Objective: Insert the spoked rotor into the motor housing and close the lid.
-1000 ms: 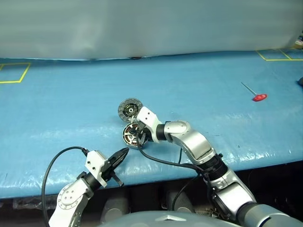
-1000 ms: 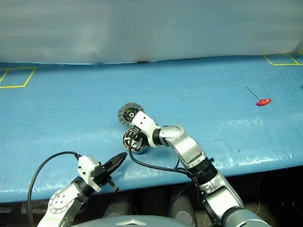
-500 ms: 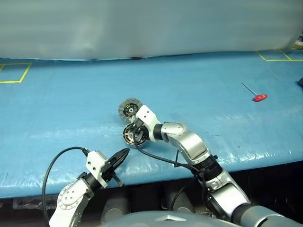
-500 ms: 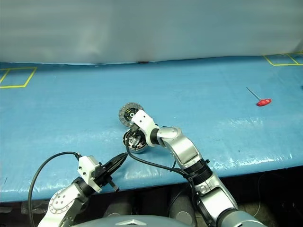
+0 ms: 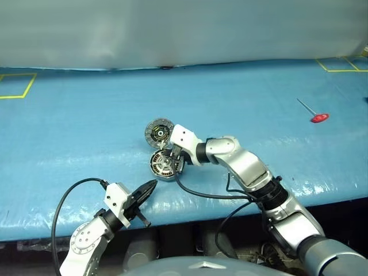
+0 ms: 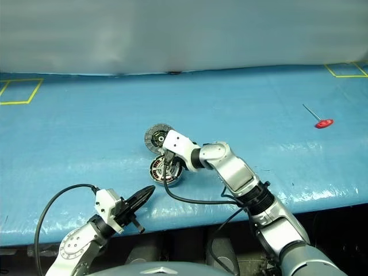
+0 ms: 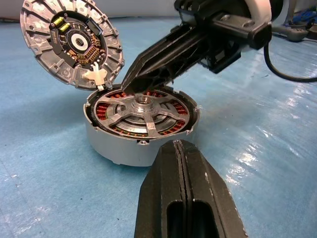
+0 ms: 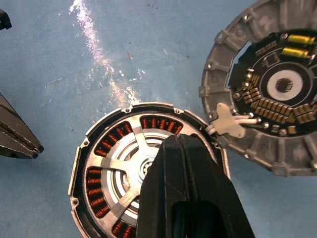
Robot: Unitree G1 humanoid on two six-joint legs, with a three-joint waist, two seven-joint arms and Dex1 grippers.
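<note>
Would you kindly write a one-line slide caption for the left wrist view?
Spoked rotor seated in the motor housing, lid propped open behind, shut right gripper poised over the rim.

spoked rotor (image 7: pixel 142 113) in motor housing (image 7: pixel 124 148), lid (image 7: pixel 69 42) apparently propped just behind

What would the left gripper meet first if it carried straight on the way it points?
Probably the motor housing: the left gripper, fingers shut, aims at its grey side wall, with bare blue mat between. The spoked rotor already sits inside.
</note>
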